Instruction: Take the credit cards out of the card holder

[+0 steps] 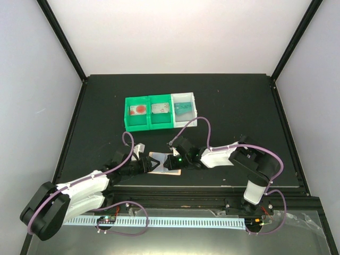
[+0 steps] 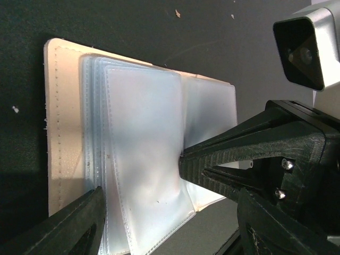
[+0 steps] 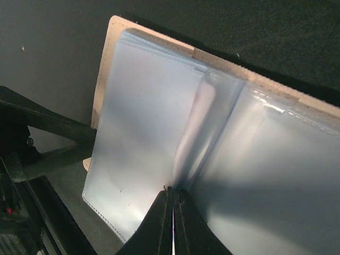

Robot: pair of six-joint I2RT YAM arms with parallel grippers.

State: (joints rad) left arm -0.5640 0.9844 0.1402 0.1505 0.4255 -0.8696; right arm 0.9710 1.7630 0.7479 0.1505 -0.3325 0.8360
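We see a black table [image 1: 239, 101] boxed in by white walls and black corner posts. At its near edge, a pale perforated strip [image 1: 186, 220] runs across in front of the two arm bases, with purple cables looping over it.

Just beyond the bases the two arms lean in toward each other and meet over the card holder [image 2: 61, 122]. It lies open and flat on the table near the front edge, tan cover down, with a stack of clear plastic sleeves [image 2: 143, 138] fanned across it.

The left gripper [image 1: 143, 166] comes at the holder from its left end. Its jaws are spread wide, one finger [image 2: 74, 228] over the tan cover and the other off the far side of the sleeves. We cannot tell whether either finger presses on the holder.

The right gripper [image 3: 172, 194] reaches in from the opposite side. Its jaws are pressed together midway along the side of one sleeve, and that leaf stands up from the rest at the fold.

Farther back, well apart from the holder, sits a green-and-white bin tray [image 1: 150, 126] with three compartments. A teal credit card [image 1: 184, 108] lies in the white right-hand one. The middle compartment holds a pale grey item [image 1: 159, 108] and the left one something red and round [image 1: 139, 110]; both are too small for us to identify.
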